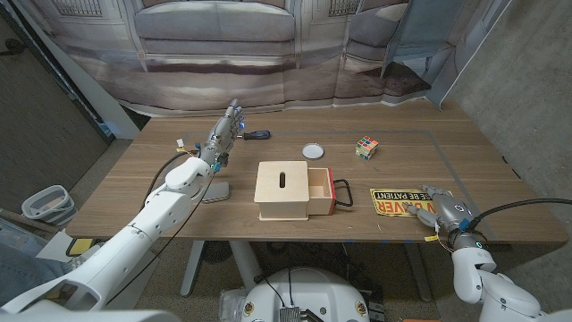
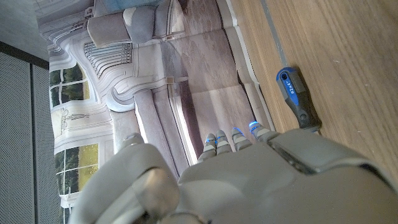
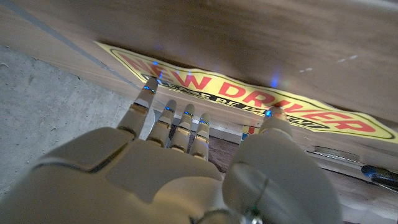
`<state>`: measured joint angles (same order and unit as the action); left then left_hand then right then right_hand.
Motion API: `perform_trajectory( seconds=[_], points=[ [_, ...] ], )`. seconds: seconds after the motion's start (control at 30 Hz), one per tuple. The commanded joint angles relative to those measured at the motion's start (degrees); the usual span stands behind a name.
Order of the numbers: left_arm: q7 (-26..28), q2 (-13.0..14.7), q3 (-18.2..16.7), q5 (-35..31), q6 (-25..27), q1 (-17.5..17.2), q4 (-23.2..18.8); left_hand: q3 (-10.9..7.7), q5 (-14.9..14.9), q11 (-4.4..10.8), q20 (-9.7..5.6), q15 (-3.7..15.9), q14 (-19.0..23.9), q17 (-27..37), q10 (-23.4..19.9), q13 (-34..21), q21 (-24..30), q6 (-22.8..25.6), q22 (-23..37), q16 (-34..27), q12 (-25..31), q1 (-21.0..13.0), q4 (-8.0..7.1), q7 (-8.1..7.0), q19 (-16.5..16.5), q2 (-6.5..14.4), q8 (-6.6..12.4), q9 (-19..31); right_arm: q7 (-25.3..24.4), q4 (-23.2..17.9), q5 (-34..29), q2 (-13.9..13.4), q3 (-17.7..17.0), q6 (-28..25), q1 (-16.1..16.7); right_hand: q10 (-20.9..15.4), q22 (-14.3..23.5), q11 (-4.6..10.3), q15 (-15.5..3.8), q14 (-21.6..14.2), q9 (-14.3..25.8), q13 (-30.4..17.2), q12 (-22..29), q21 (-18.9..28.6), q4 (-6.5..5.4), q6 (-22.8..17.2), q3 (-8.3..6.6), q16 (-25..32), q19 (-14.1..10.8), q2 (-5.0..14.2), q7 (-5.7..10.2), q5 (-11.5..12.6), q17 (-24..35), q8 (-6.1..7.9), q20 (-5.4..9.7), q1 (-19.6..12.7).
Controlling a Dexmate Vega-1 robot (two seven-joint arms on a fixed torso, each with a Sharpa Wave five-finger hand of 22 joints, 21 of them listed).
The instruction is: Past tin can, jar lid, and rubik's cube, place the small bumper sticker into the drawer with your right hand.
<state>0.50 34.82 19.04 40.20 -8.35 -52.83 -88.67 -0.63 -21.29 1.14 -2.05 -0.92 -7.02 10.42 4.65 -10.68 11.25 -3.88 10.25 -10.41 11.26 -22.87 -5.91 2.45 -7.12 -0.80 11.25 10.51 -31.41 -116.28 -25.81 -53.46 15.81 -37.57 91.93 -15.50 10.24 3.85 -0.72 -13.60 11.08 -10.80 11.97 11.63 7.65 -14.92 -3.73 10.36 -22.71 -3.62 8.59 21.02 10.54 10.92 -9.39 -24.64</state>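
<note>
Right hand point(image 1: 444, 213) is sitting at the near right edge of the wooden table point(image 1: 465, 161), fingers spread and reaching out over the right end of the bumper sticker point(image 1: 402, 201) — open, holding nothing as far as I can tell, though in the right wrist view the fingertips point(image 3: 149, 90) are looking very close to the sticker point(image 3: 249, 93), maybe just touching its edge; can't tell for sure. The sticker is lying flat, yellow with red "NEW DRIVER" lettering, long axis running sideways across the table, stretching from the hand away toward the drawer point(image 1: 322, 191). The drawer is pulled out of the wooden box point(image 1: 283, 189), red front with a black handle, sitting just beyond the sticker's far end from the hand — so the carry is looking like a short sideways one toward the robot's left. Rubik's cube point(image 1: 365, 148) and jar lid point(image 1: 313, 151) are sitting farther back from the hand, well apart from the sticker. Left hand point(image 1: 225, 128) is hanging far off across the table, fingers extended and empty, beside a blue-handled screwdriver point(image 1: 256, 135) — right hand is clearly the nearer one. Thin flat sticker will likely be needing an edge lift or a slide to the table edge.
</note>
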Motion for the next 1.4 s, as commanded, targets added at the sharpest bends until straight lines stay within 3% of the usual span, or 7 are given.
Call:
perform_trajectory(
  seconds=[0.03,0.33,0.5,0.67,0.87,1.07,1.4],
  points=[
    [0.0,-0.2,0.0,0.0,0.0,0.3,0.5,0.49,-0.3,-0.39,-0.72,-0.02,-0.5,0.1,0.3,0.0,0.1,0.0,0.2,-0.3,0.2,-0.3,-0.13,-0.17,-0.3,0.4,0.04,0.1,-0.8,0.8,2.4,-0.4,0.9,0.1,-1.1,0.2,0.3,-0.04,-0.60,0.3,0.1,-0.1,0.2,0.6,0.44,-0.4,-0.06,0.1,-1.1,0.01,0.14,0.7,0.1,0.47,0.46,-1.0],
    [-0.2,-0.6,0.1,0.2,0.0,0.5,1.2,0.62,-0.3,-0.24,-0.69,0.00,-0.5,0.1,0.4,0.0,0.1,0.0,0.2,-0.3,0.1,-0.3,-0.13,-0.18,-0.3,0.5,0.03,0.1,-0.5,1.3,3.3,-1.2,2.5,-0.2,-2.7,0.0,0.3,-0.32,-1.66,-1.0,0.1,-0.2,0.5,1.3,0.92,-1.0,-0.68,0.7,-3.8,0.58,0.22,1.3,0.2,0.75,2.75,-3.1],
    [-0.4,-0.7,0.1,0.2,-0.2,0.5,1.4,0.70,-0.3,-0.29,-0.65,0.00,-0.4,0.1,0.4,0.0,0.1,-0.1,0.2,-0.3,0.1,-0.3,-0.12,-0.22,-0.4,0.5,0.02,0.1,-0.7,1.4,3.6,-1.6,3.0,-0.2,-3.2,-1.1,0.3,-0.66,-2.33,-2.7,0.1,-0.2,1.0,2.0,1.23,-2.1,-1.42,1.1,-6.7,1.27,0.30,1.6,0.2,1.08,5.33,-5.5],
    [-0.3,-0.9,0.1,0.3,-0.2,0.4,1.8,0.79,-0.3,-0.19,-0.57,0.03,-0.4,0.1,0.4,0.0,0.1,-0.1,0.2,-0.3,0.1,-0.3,-0.12,-0.23,-0.4,0.5,0.00,0.1,-1.0,1.4,4.0,-2.0,3.4,-0.2,-3.5,-3.6,0.3,-0.83,-3.30,-6.0,0.1,-0.2,1.8,2.9,1.35,-4.0,-2.12,1.7,-11.1,1.77,0.31,1.7,0.3,1.46,9.50,-8.2],
    [-0.4,-0.8,0.1,0.4,0.0,0.4,1.7,0.88,-0.3,-0.13,-0.58,0.07,-0.5,0.1,0.4,0.0,0.1,-0.1,0.2,-0.3,0.1,-0.3,-0.12,-0.21,-0.5,0.6,0.00,0.1,-1.5,1.5,4.2,-2.3,3.9,-0.2,-3.8,-5.2,0.3,-0.88,-4.32,-8.0,0.1,-0.3,2.3,3.4,1.31,-5.7,-2.63,2.0,-13.7,2.31,0.45,1.5,0.4,1.82,11.27,-9.8],
    [-0.5,-0.7,0.1,0.3,0.0,0.3,1.6,0.97,-0.3,-0.18,-0.57,0.06,-0.5,0.1,0.4,0.0,0.2,-0.1,0.2,-0.3,0.2,-0.3,-0.12,-0.24,-0.4,0.6,0.00,0.1,-3.4,1.8,3.9,-2.3,4.1,0.5,-3.7,-9.1,0.4,0.05,-6.19,-12.6,0.1,-0.2,3.4,4.0,1.64,-9.2,-4.36,2.7,-17.5,4.27,0.54,0.8,0.5,2.36,15.42,-14.3],
    [-0.8,-0.8,0.1,0.5,-0.6,0.0,1.8,1.09,-0.3,-0.07,-0.46,0.06,-0.5,0.1,0.4,0.0,0.2,-0.1,0.2,-0.3,0.2,-0.4,-0.11,-0.36,-0.5,0.6,-0.01,0.1,-6.7,1.9,2.4,-2.1,4.3,1.4,-3.0,-13.8,0.6,-1.21,-8.39,-18.1,0.2,-0.1,4.5,4.8,1.95,-13.1,-6.73,3.4,-21.5,6.76,0.90,-0.6,0.6,2.83,18.39,-20.4]
  ],
)
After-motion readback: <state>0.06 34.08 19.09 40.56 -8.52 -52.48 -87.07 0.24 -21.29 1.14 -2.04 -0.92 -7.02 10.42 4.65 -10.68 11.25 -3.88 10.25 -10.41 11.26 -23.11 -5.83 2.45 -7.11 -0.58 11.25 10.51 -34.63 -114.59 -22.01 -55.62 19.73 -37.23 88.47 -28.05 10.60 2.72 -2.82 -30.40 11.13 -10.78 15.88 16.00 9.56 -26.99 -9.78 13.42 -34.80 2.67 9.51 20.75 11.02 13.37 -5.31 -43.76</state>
